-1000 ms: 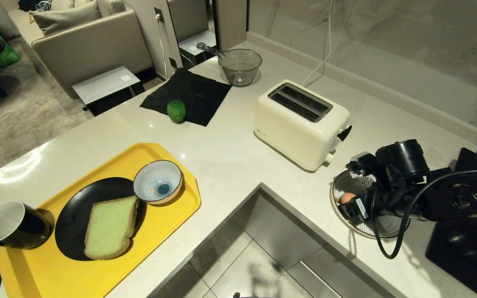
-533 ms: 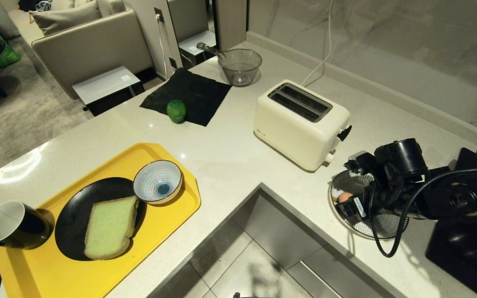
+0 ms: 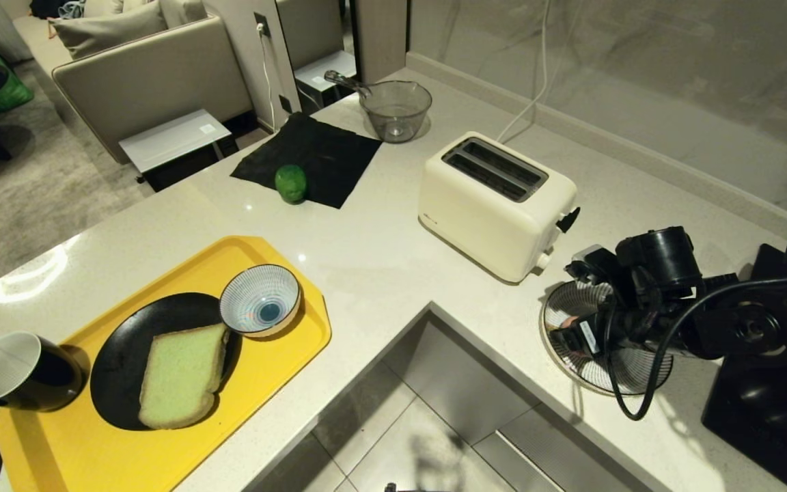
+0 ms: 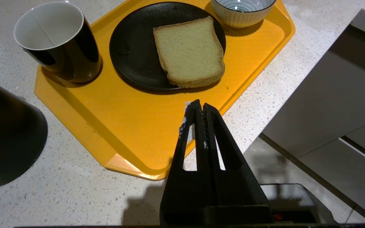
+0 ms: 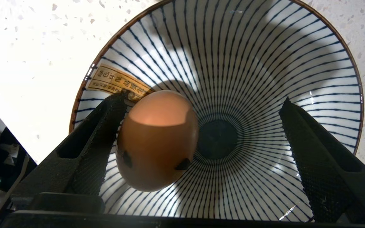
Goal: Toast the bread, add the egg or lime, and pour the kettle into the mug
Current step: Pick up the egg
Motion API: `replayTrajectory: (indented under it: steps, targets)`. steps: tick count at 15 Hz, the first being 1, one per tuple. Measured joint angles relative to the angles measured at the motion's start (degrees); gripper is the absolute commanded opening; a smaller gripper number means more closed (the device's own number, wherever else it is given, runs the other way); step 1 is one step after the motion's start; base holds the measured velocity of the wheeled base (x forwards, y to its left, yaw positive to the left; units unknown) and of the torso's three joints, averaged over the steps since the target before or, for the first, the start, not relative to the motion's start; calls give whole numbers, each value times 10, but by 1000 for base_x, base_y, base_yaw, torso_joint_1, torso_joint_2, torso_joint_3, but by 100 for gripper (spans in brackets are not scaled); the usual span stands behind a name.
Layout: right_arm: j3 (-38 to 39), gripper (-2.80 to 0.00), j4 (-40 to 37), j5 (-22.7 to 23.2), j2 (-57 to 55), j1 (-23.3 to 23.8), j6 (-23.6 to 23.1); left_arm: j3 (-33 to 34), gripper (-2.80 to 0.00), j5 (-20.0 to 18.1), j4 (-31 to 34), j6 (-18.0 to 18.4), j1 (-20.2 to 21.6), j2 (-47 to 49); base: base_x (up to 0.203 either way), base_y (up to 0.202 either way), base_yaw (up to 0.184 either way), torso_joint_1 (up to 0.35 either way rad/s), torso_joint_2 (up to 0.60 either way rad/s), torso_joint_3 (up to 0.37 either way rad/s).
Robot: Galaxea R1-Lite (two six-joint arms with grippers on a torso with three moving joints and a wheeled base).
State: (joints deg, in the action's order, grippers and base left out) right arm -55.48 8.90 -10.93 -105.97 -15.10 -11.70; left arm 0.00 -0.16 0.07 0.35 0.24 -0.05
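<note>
Right now my right gripper (image 5: 201, 107) hangs inside the striped bowl (image 5: 296, 47) at the counter's edge, its jaws spread wide, the egg (image 5: 157, 139) lying between them against one finger (image 5: 100, 133) while the other stands well clear. Seen from my head, that bowl sits at about four o'clock from the cream toaster (image 3: 496, 205), whose two slots are empty. Farther out, at about ten o'clock from the toaster, the lime (image 3: 291, 183) rests on the edge of a black cloth (image 3: 325, 154), with a glass bowl (image 3: 395, 109) beyond it. My left gripper (image 4: 200, 107), pressed together and holding nothing, hovers over the near rim of the yellow tray (image 4: 131, 133). On that tray the bread (image 4: 188, 52) lies on a black plate (image 4: 131, 47), a small striped bowl (image 4: 242, 9) at the plate's two o'clock, the mug (image 4: 59, 41) at its nine o'clock.
</note>
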Motion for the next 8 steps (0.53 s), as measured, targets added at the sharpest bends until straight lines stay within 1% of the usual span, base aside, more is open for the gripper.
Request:
replayTrajectory:
  steps: [8]
  targets:
    - [2,0,1,-1,-8,4,1,0,-280,0,0,0,0,0,0,0,0,0,0,0]
